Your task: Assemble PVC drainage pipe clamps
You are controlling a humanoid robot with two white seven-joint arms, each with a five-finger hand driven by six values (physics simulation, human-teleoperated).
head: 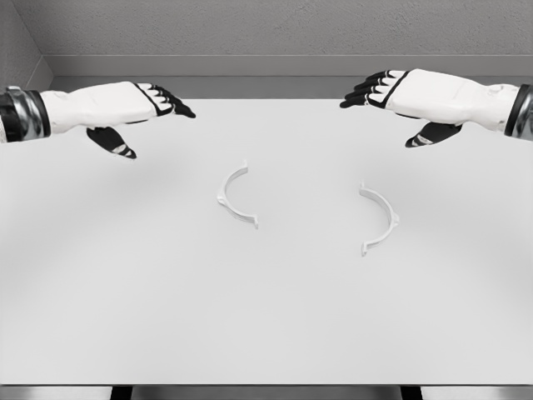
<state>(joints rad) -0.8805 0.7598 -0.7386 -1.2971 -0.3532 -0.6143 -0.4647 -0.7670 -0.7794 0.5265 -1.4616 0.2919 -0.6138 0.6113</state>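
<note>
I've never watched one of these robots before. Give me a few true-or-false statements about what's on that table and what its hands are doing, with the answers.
1. Two curved clamp halves lie on the table. True: the left half and the right half.
2. The halves are already joined into a ring. False: they lie apart, open sides facing each other.
3. The left hand holds a half. False: it holds nothing and its fingers are extended.
4. The right hand is open too. True.
5. Both hands are above the far part of the table, beyond the halves. True.
</note>
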